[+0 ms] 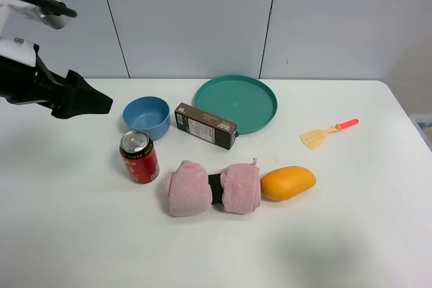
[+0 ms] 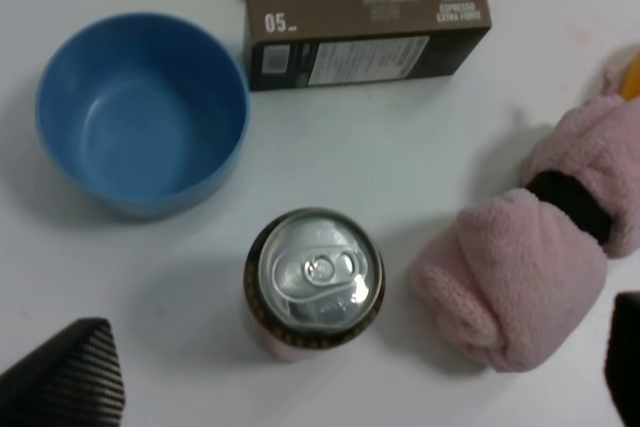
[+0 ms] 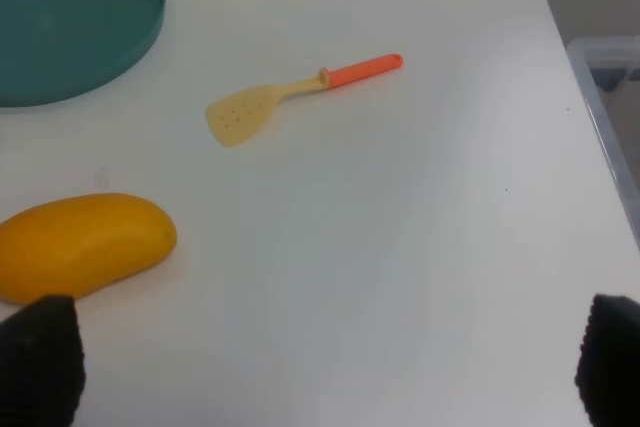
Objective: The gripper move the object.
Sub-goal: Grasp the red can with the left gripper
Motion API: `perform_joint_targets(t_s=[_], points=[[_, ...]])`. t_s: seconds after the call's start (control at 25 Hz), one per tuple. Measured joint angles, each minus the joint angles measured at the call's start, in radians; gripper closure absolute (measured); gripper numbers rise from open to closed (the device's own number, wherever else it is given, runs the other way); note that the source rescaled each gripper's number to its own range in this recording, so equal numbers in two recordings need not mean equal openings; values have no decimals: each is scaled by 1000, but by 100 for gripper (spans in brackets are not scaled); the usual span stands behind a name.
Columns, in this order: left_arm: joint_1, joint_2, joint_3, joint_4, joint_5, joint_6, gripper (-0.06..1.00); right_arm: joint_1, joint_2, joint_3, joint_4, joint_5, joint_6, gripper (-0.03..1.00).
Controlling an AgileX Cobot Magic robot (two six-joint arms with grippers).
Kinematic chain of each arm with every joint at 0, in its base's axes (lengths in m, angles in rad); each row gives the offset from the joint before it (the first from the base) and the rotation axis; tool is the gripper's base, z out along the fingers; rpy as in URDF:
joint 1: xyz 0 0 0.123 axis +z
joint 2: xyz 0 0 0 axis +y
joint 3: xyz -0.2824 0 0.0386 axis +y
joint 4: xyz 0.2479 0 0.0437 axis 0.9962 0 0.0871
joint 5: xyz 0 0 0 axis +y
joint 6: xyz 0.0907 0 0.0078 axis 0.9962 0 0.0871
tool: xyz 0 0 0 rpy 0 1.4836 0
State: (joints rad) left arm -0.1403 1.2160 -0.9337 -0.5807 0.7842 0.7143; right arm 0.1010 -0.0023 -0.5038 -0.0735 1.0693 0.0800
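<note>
The small red can [image 1: 140, 158] with a silver top stands upright. The black left gripper [image 1: 94, 102] hovers apart from it, jaws spread wide.

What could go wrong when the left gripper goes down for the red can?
1. The left gripper is open wide and not yet on the can. The blue bowl and the pink towel roll sit close by it, so a finger may clip one of them on the way down.
2. The can stands upright and is narrow, so an off-centre close could tip it, perhaps against the brown box.
</note>
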Motion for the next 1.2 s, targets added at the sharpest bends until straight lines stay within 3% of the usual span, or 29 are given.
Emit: perform_joint_targets(t_s=[0.24, 0.52, 0.8, 1.2], points=[[-81, 68, 0, 93, -52, 3, 0, 0, 0, 0, 0, 0, 0, -3], [-97, 184, 0, 173, -98, 5, 0, 0, 0, 0, 0, 0, 0, -3], [-104, 269, 0, 183, -112, 6, 0, 0, 0, 0, 0, 0, 0, -3], [-250, 352, 0, 183, -201, 21, 0, 0, 0, 0, 0, 0, 0, -3]])
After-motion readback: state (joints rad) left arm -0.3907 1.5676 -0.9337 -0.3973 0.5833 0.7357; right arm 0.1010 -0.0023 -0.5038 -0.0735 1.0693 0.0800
